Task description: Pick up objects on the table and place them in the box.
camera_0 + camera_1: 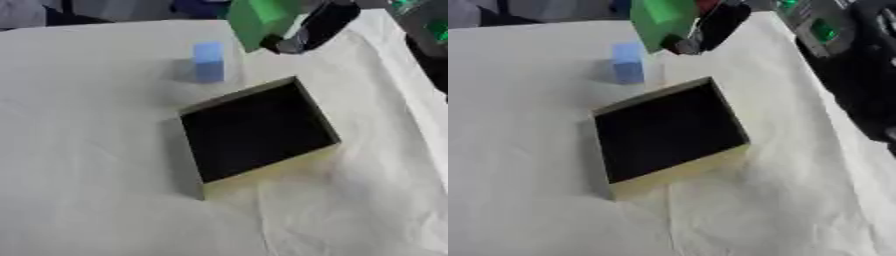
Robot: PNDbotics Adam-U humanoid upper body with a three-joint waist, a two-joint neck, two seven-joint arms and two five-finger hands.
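Box (188,150) nearest; beyond it, right robot hand (308,31) grips green block (256,20)

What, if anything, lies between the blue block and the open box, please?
Nothing: only bare white cloth separates the blue block from the box, seen best in the left eye view.
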